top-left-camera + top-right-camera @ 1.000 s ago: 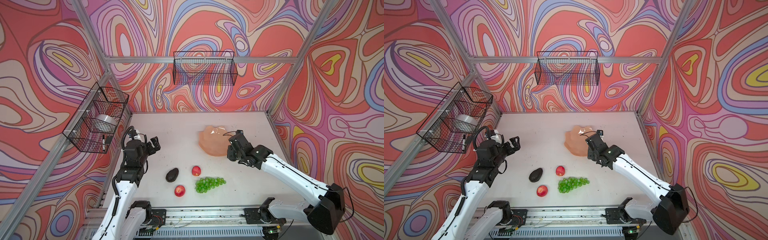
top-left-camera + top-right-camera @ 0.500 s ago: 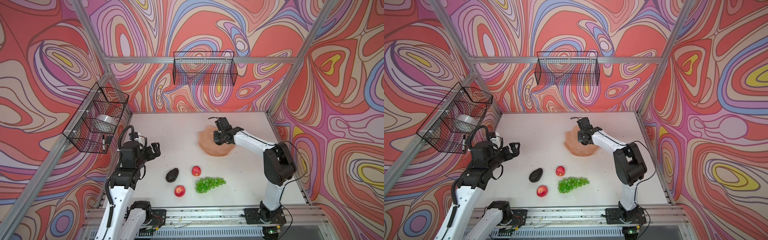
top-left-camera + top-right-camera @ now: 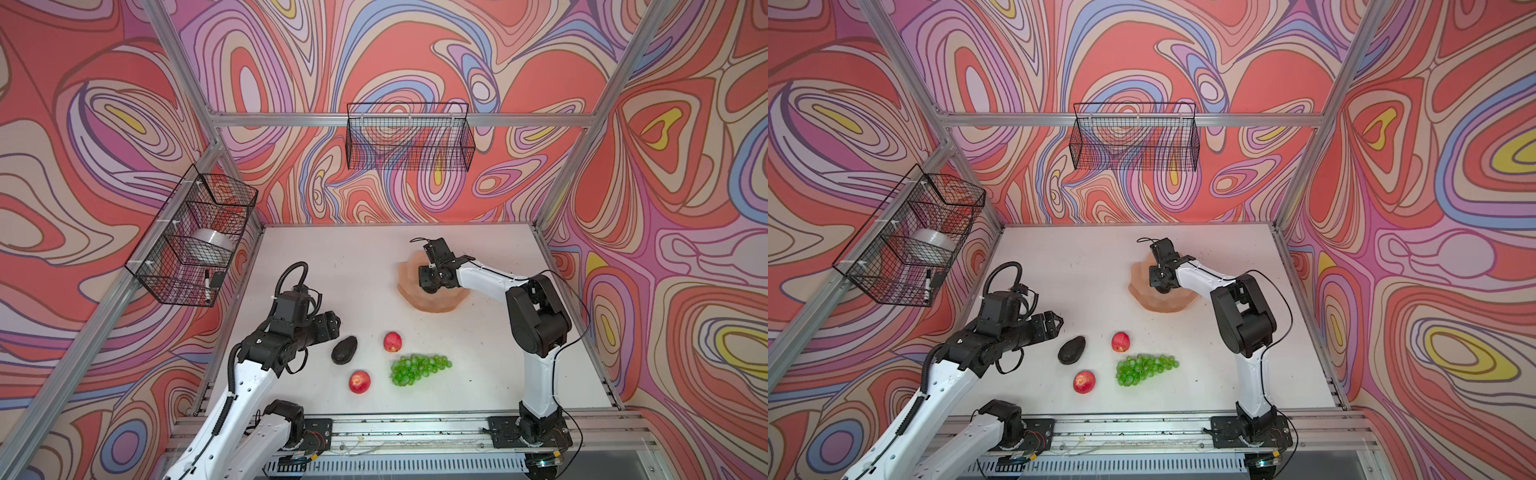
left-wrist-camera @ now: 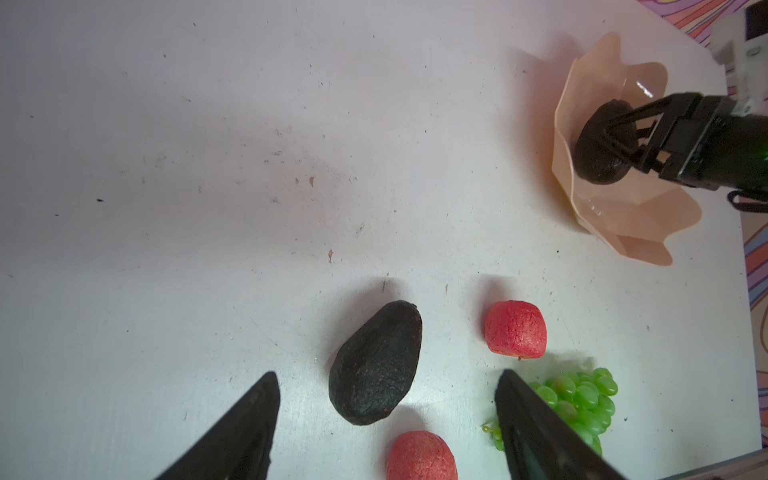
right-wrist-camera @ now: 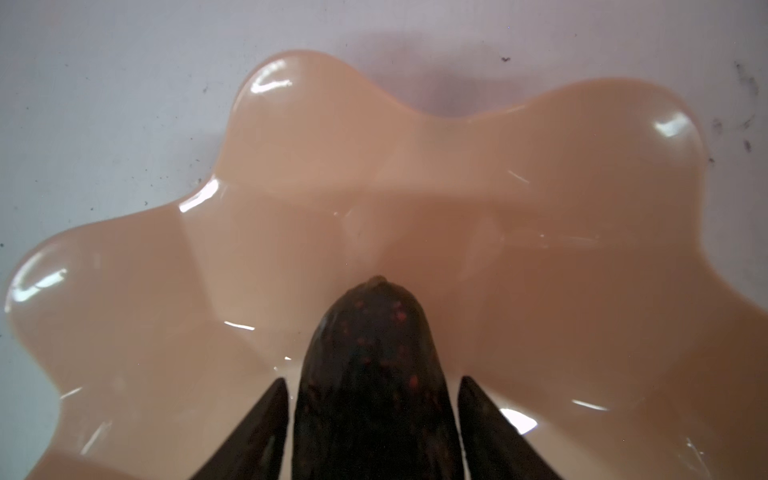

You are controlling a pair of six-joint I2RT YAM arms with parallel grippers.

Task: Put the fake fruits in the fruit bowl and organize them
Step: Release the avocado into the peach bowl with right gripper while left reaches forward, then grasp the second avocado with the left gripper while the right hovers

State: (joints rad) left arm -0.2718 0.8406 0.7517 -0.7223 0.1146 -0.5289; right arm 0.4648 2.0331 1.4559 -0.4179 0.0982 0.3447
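Though apart, two avocados (image 4: 376, 363) (image 4: 598, 158), two apples (image 4: 515, 329) (image 4: 420, 457)

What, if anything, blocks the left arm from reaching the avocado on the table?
Probably nothing; likely yes. The left claw is open and close to the avocado, with only bare table between. The apples and grapes lie apart from it.

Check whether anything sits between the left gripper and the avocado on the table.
Nothing visible does. The left gripper is open, and only tabletop shows between it and the avocado. The apples and grapes lie on the avocado's far side.
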